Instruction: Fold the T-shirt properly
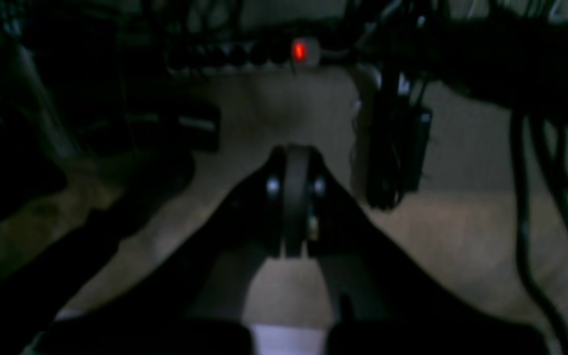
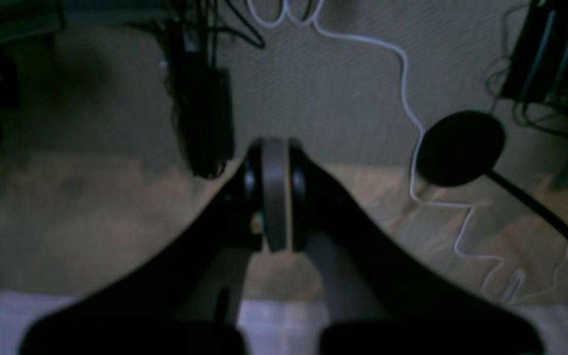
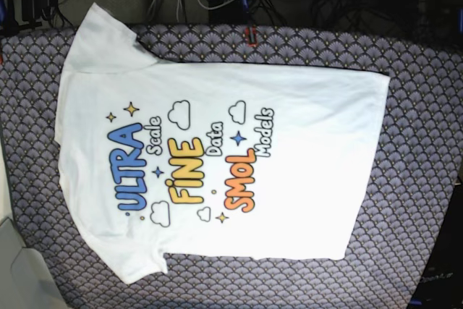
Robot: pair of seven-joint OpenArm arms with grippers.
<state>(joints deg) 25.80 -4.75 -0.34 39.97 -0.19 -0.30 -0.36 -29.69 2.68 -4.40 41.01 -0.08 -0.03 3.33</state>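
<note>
One T-shirt [image 3: 217,157] lay flat and print-up on the scale-patterned desk [image 3: 419,142], unfolded, collar toward the base view's left and hem toward its right. Its front read "ULTRA" in blue, "FINE" in yellow and "SMOL" in orange, with smaller "Scale", "Data" and "Models" alongside, ringed by clouds and stars. Neither arm reached over the cloth. Left gripper [image 1: 296,197] had its jaws pressed together on nothing, above a dim floor near a power strip [image 1: 244,54] glowing red. Right gripper [image 2: 274,197] too had jaws together, empty, with a white cable [image 2: 405,74] beyond.
</note>
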